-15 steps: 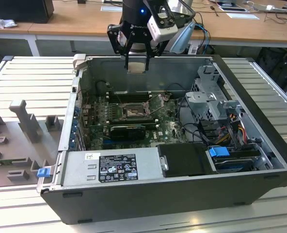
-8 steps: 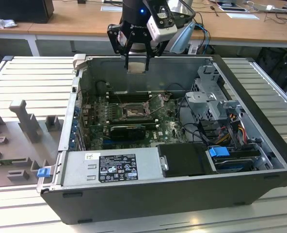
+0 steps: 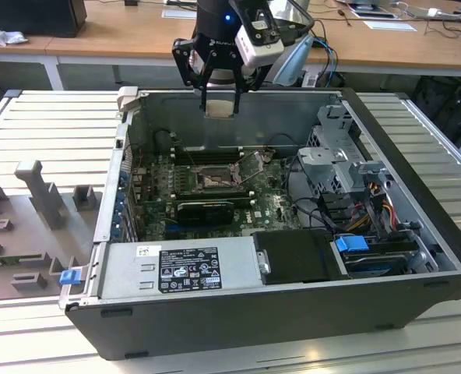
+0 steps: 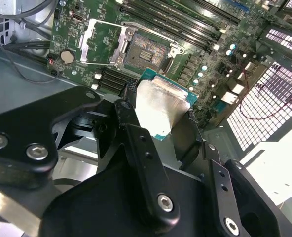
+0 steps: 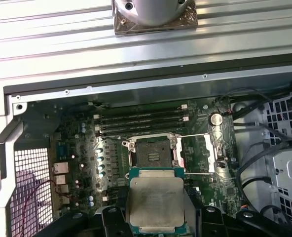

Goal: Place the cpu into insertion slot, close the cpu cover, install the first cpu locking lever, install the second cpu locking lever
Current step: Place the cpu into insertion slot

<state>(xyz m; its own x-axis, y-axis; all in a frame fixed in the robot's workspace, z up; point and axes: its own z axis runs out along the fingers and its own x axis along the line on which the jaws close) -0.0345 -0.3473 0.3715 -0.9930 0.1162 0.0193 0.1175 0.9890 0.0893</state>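
- The small flat square silver-beige cpu (image 5: 156,202) isn't in yet. It's pinched by its edges in the black tool (image 3: 219,103), up over the board.
- The square dark-framed insertion slot (image 5: 153,155) sits bare well below it, nothing seated.
- The thin silvery cpu cover (image 5: 200,153) is flipped open beside the slot.
- My read: step one is underway, with closing and locking all left.
- It's all inside the open black computer case (image 3: 293,312) on the ribbed metal surface (image 3: 51,125).

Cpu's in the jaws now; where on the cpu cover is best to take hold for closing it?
The cpu cover is swung open beside the insertion slot, a thin frame with a wide window. Probably take its free rail, farthest from the slot, coming from above and pinching across its thickness.
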